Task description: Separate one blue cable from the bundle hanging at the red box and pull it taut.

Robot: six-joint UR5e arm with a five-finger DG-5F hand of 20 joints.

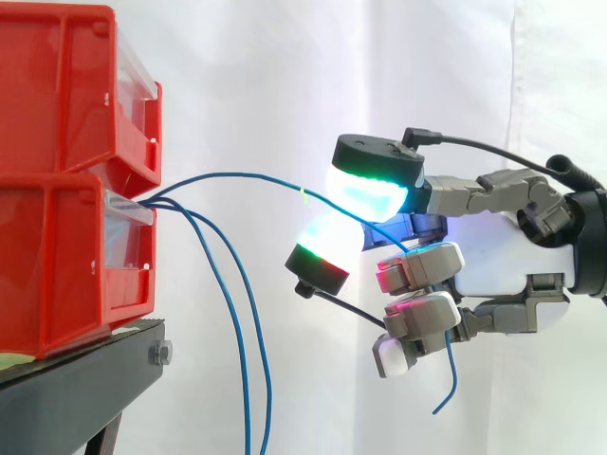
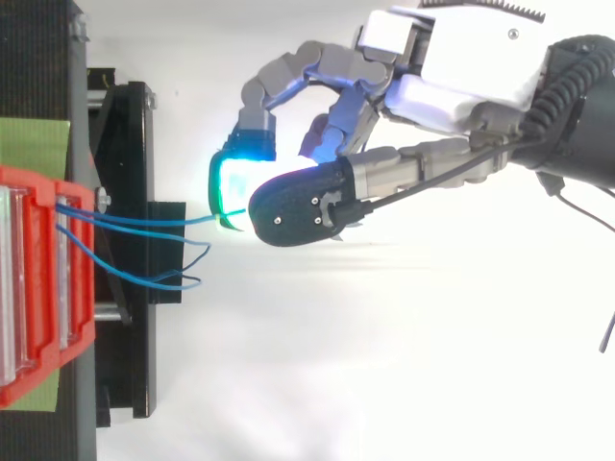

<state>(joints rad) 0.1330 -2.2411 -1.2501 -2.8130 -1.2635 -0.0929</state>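
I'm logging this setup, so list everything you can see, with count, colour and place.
bins: two, red, stacked at left on the stand
stand: one, black, under the bins
pad: one, green, between bins and stand
held cable: one, blue, from the bins' front to the hand
loose cables: two, blue, hanging from the bins' front
curtain: one, white, behind everything
hand: one, grey and white, from the right, glowing fingers pinching the held cable

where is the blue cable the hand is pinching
In the side view the pinched blue cable arcs from the lower red bin at left to the hand at right, held between its glowing pads, above the other two blue cables hanging down.
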